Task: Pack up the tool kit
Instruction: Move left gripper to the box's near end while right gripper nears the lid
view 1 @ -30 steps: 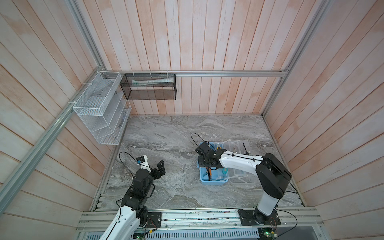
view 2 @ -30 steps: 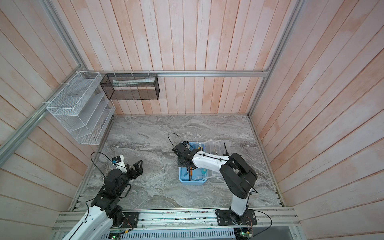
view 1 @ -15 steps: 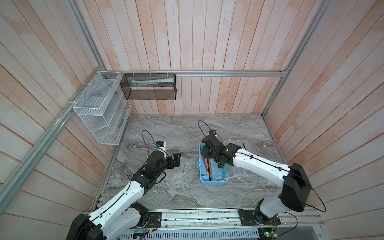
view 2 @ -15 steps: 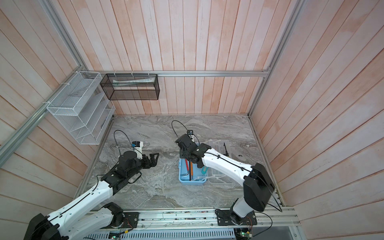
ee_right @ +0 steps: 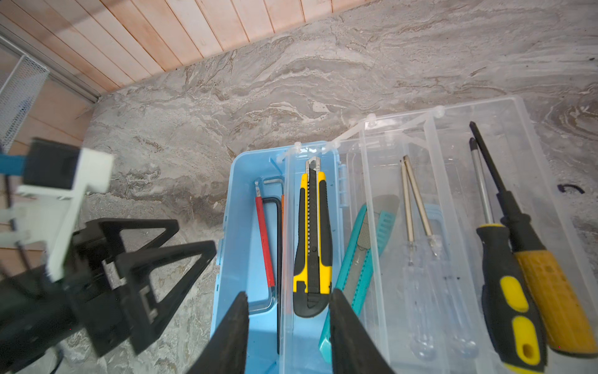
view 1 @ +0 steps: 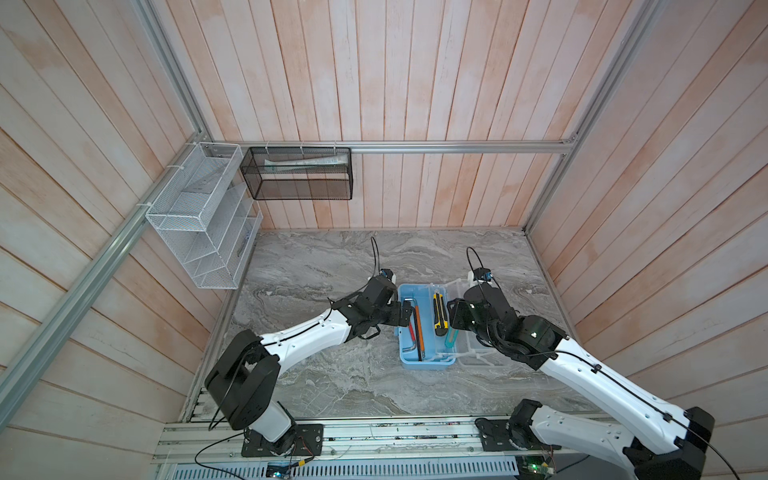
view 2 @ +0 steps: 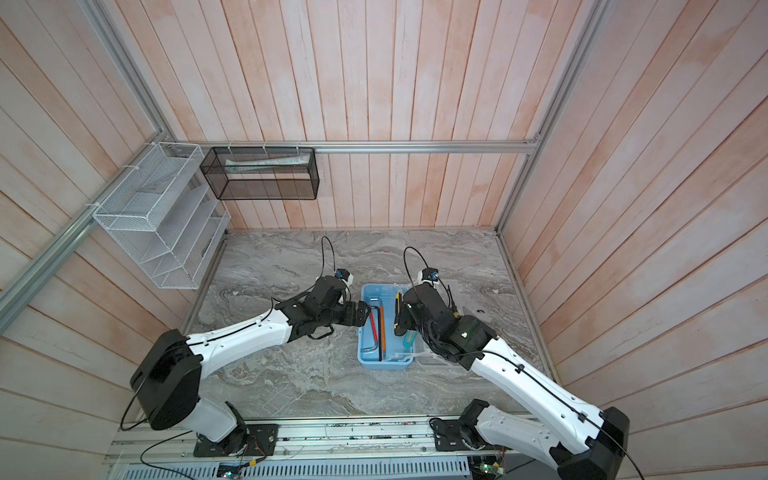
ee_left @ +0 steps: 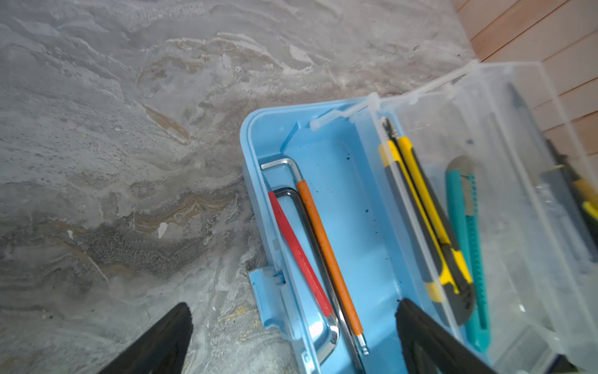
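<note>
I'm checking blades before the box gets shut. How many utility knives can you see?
2. The yellow-and-black utility knife lies in the clear tray over the blue box; the teal utility knife lies slanted right beside it. Others could hide under the tray.

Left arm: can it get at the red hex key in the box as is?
Likely yes. The left gripper is open at the end of the red hex key, and the clear tray covers only the other half of the box. The box wall and the black key crowd it.
</note>
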Tool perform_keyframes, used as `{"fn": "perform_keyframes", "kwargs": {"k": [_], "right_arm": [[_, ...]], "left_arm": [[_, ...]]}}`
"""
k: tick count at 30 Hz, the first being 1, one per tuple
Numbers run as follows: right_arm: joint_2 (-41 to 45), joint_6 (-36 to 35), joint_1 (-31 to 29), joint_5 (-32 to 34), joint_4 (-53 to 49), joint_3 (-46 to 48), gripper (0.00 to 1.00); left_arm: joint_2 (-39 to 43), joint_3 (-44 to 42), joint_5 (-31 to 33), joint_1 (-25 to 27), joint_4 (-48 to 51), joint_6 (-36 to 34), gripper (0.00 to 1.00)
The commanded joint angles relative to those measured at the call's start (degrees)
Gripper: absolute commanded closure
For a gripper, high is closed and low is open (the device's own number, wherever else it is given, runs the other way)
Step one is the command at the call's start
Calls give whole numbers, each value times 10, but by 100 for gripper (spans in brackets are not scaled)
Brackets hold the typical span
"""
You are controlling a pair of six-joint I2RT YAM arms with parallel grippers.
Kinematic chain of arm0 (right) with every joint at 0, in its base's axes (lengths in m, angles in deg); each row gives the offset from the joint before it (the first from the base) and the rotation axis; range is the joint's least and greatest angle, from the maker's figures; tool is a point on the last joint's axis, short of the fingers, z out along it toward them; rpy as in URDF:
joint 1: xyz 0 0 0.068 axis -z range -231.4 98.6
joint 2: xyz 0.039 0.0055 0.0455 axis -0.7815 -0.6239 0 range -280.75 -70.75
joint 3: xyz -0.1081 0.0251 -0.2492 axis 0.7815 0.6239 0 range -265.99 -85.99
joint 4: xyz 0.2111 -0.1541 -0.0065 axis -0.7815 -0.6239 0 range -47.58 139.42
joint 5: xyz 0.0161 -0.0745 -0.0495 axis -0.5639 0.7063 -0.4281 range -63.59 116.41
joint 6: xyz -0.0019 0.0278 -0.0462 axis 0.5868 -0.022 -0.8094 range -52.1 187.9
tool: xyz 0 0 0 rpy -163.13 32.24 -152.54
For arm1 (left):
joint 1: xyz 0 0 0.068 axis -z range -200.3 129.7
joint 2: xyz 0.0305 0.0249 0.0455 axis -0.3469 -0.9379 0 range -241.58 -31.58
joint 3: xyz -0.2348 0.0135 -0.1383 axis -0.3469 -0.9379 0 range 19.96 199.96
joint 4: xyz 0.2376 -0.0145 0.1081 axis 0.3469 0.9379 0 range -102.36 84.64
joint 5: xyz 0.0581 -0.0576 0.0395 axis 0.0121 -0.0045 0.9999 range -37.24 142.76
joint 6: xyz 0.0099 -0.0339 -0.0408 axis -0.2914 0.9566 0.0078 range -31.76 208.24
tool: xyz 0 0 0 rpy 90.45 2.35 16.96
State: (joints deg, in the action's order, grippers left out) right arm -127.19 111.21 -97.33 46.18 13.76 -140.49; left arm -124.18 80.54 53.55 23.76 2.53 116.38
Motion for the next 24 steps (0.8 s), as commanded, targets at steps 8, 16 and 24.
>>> {"fn": "perform_keyframes", "kwargs": {"k": [8, 16, 24], "right_arm": [[75, 35, 2, -10, -37, 49, 61], [78, 13, 20, 22, -54, 34, 61], [99, -32, 90, -17, -28, 44, 63]], "left_arm": [[-69, 14, 52, 3, 48, -24, 1], [8, -95, 59, -46, 40, -17, 6], [142, -162, 77, -76, 47, -28, 10]]}}
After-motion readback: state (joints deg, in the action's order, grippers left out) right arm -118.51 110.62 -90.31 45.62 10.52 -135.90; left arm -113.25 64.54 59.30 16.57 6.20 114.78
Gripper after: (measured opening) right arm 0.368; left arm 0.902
